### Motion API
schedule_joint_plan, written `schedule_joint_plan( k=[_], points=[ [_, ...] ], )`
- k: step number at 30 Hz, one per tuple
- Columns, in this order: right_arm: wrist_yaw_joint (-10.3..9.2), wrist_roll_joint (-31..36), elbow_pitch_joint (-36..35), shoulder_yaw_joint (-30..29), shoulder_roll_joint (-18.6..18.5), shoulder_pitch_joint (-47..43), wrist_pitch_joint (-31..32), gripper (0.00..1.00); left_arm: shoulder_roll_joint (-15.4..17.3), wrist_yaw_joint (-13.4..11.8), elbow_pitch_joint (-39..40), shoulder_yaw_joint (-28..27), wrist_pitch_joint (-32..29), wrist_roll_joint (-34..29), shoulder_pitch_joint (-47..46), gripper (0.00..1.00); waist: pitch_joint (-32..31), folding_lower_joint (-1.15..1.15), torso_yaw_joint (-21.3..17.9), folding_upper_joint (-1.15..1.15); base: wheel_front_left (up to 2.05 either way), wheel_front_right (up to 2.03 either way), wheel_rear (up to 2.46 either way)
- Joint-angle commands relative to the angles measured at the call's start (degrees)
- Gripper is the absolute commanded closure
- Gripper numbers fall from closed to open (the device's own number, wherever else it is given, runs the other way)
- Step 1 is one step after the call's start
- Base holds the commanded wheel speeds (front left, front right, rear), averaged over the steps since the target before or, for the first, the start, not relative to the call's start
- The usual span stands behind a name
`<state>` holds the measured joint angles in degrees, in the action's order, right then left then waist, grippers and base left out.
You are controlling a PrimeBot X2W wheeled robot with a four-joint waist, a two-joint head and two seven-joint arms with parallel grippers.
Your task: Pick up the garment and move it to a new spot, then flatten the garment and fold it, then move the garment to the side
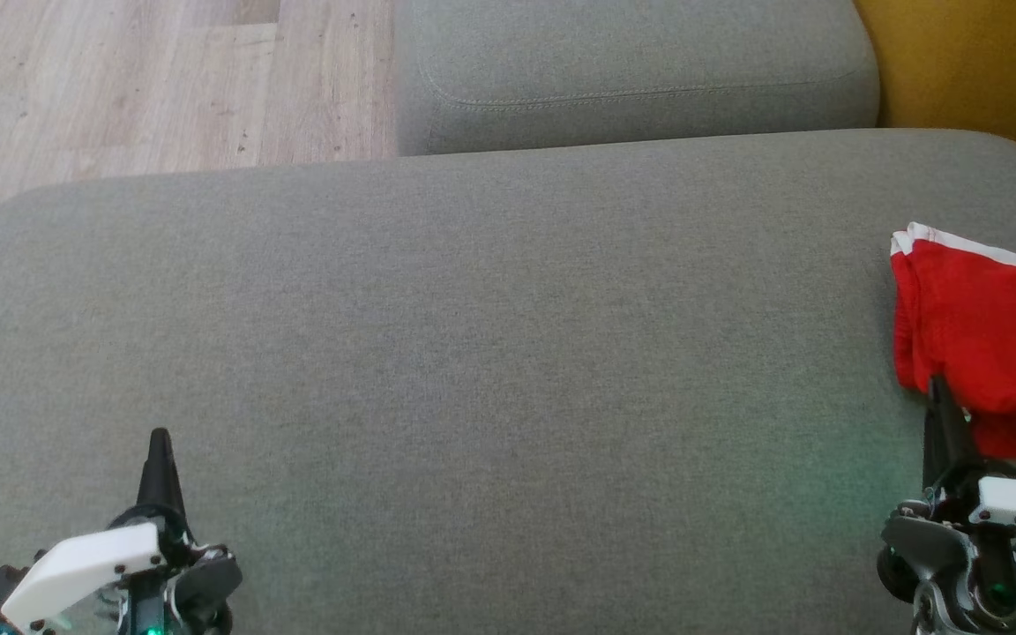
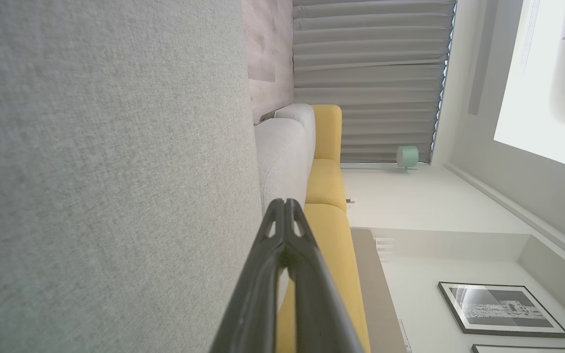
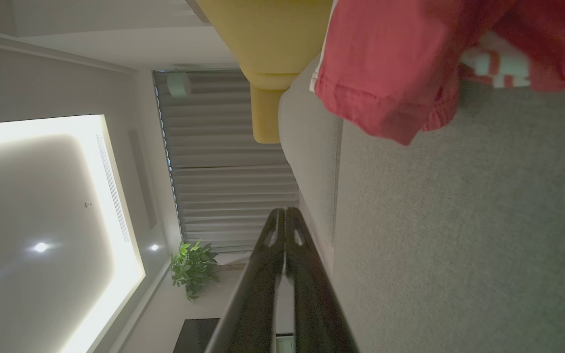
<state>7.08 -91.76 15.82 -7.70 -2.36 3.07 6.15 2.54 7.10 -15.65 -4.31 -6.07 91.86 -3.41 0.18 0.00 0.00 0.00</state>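
Your garment (image 1: 989, 344) lies folded at the right edge of the frame on the grey woven sofa cushion (image 1: 473, 353). It is soft, light red cloth with white trim, and will likely sag when lifted. Pinch a hemmed edge. The left claw (image 1: 159, 438) and right claw (image 1: 938, 388) are both closed and empty, and the right one's tip is just beside the cloth.

Right gripper (image 3: 285, 215), jaws pressed together and empty, hovers beside the grey sofa seat (image 3: 459, 235). A red garment (image 3: 385, 63) lies folded at the seat's right side, near a yellow cushion (image 3: 268, 34).
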Motion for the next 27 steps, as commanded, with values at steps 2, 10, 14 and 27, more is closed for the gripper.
schedule_joint_plan(
  k=[2, 10, 14, 27],
  points=[
    [0.41, -0.4, -1.8, 1.2, -0.5, 3.1, 0.3, 1.0, 0.3, 0.4, 1.6, -2.2, -0.4, 0.3, -2.8, 1.0, 0.0, 0.0, 0.0, 0.0, 0.0, 0.0, 0.0],
    [0.41, -0.4, -1.8, 1.2, -0.5, 3.1, 0.3, 1.0, 0.3, 0.4, 1.6, -2.2, -0.4, 0.3, -2.8, 1.0, 0.0, 0.0, 0.0, 0.0, 0.0, 0.0, 0.0],
    [0.41, -0.4, -1.8, 1.2, -0.5, 3.1, 0.3, 1.0, 0.3, 0.4, 1.6, -2.2, -0.4, 0.3, -2.8, 1.0, 0.0, 0.0, 0.0, 0.0, 0.0, 0.0, 0.0],
    [0.41, -0.4, -1.8, 1.2, -0.5, 3.1, 0.3, 1.0, 0.3, 0.4, 1.6, -2.2, -0.4, 0.3, -2.8, 1.0, 0.0, 0.0, 0.0, 0.0, 0.0, 0.0, 0.0]
  ],
)
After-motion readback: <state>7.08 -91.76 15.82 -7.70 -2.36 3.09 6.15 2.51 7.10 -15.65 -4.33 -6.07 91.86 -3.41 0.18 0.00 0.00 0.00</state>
